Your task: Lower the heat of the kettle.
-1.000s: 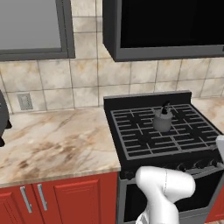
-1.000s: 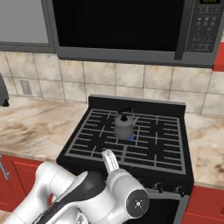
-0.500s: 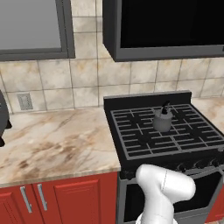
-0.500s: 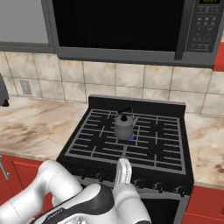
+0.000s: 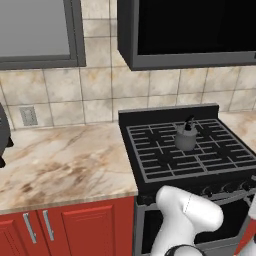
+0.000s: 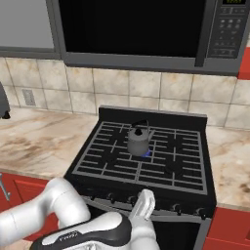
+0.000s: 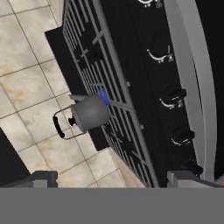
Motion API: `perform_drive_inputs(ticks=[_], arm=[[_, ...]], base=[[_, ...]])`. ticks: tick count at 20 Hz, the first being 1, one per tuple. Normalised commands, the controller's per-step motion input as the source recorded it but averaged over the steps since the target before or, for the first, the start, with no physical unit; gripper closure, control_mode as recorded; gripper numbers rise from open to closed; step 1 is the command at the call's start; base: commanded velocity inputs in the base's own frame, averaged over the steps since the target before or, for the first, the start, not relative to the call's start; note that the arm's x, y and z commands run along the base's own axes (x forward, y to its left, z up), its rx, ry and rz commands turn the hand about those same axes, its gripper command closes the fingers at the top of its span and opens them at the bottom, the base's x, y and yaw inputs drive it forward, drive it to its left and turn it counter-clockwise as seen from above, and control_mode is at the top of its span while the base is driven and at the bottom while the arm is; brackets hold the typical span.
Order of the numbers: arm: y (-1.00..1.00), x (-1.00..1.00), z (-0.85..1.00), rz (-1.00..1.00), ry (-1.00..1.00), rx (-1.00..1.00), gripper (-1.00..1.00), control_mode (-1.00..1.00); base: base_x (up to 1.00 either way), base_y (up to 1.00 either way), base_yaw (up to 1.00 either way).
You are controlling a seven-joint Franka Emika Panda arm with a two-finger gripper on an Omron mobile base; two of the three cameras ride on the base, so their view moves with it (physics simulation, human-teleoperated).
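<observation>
**Hand facing the knob row, kettle beyond**

The kettle (image 6: 138,140) is sitting on the middle burner of the stove (image 6: 97,163), over a small blue flame (image 6: 146,154). The hand (image 7: 111,178) is hovering wide open and empty at the near front panel, where the knobs (image 7: 174,97) are running left to right, nearer than the kettle.

At the lower middle of the left base view, a smooth, glossy white rounded arm link (image 5: 187,212) shows thin seam lines. In the right base view, lower left, bulbous white arm segments (image 6: 58,215) carry a glossy black band (image 6: 93,233) and a slim white flattened end piece (image 6: 143,206).
</observation>
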Motion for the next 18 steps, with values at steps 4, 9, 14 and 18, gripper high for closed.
perform_drive_inputs(ticks=[4,9,14,18], arm=[[-0.01,0.23,-0.23,-0.16,0.03,0.10,-1.00,-1.00],[-0.11,0.23,-0.26,-0.12,0.02,0.12,-1.00,-1.00],[-0.26,0.11,-0.32,-0.08,0.00,0.14,-1.00,-1.00],[-0.27,0.07,-0.29,-0.07,0.00,0.12,-1.00,-1.00]], base=[[0.00,0.00,0.00],[0.00,0.00,0.00],[0.00,0.00,0.00],[0.00,0.00,0.00]])
